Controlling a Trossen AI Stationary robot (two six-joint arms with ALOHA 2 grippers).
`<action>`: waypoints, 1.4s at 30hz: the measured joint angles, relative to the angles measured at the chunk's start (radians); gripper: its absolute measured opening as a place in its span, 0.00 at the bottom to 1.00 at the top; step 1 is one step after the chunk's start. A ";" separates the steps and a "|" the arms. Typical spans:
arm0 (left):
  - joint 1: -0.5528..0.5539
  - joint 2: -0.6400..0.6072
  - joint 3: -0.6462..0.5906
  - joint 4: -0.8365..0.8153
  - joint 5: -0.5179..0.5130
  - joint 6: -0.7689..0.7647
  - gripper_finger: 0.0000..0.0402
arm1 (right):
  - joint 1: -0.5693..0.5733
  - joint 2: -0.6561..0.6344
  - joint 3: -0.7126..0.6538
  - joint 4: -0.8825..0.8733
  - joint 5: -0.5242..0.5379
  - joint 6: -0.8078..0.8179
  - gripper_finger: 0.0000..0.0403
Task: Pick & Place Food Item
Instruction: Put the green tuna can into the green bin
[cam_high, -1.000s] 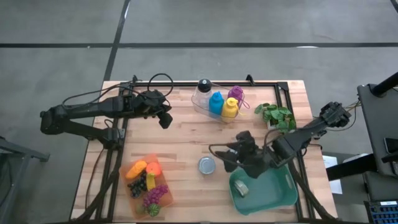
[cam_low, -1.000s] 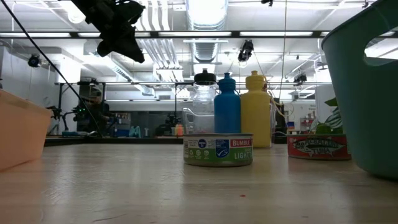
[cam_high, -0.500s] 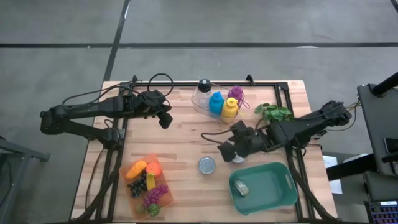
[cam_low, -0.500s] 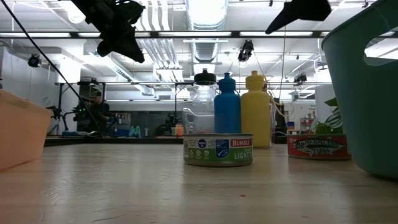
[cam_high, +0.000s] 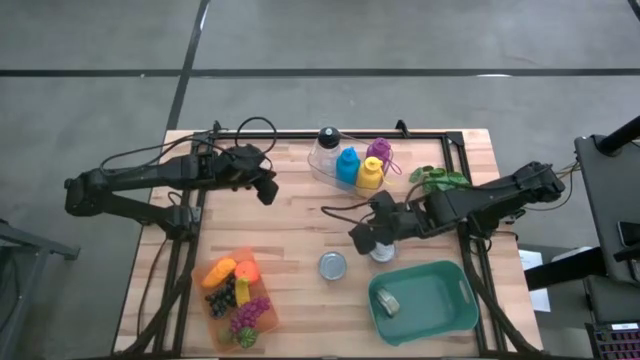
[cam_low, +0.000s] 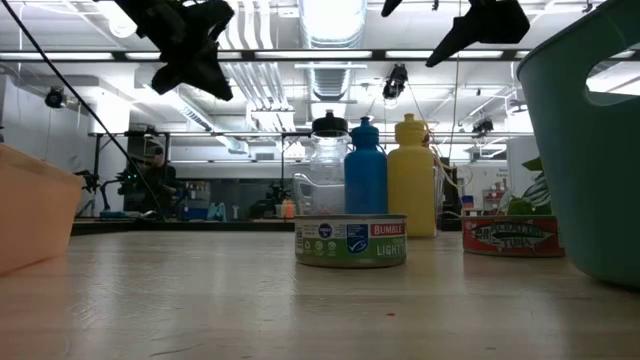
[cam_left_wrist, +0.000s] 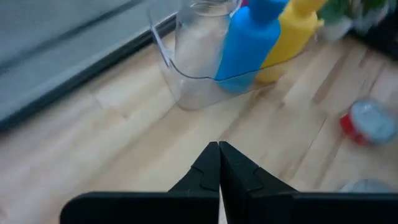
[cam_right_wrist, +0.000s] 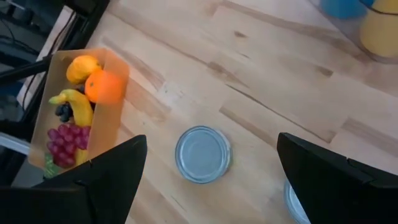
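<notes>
Spanning the whole scene, the tabletop (cam_high: 290, 225) carries a teal bin (cam_high: 455, 312) at its near right corner and an orange plastic tray of fruit (cam_high: 236, 298) at near left; the right gripper (cam_high: 362, 238) hovers right of centre with its fingers spread wide and empty; the left gripper (cam_high: 266, 192) waits at far left with its fingers pressed shut on nothing.

The tuna can (cam_high: 333, 265), judged the next food item, stands upright just near and left of the right gripper, so that arm is much the closer; being round with its flat lid up, it offers no long axis to align to.

The right wrist view shows the can's lid (cam_right_wrist: 202, 154) framed between the open fingers; the low view alone shows its label and that it sits flat (cam_low: 350, 240); a red can (cam_low: 512, 236) shows there farther right; one can (cam_high: 389, 302) lies in the bin.
</notes>
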 joint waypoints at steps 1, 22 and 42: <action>0.000 0.000 0.000 0.000 0.015 -0.067 0.00 | 0.000 0.000 -0.003 0.000 0.000 0.008 0.89; 0.001 0.008 0.000 0.006 0.170 -0.440 0.00 | -0.001 0.236 0.006 0.000 -0.122 0.020 0.89; -0.112 0.015 -0.118 0.063 0.418 -0.505 0.00 | -0.002 0.320 0.017 0.022 -0.153 -0.151 0.89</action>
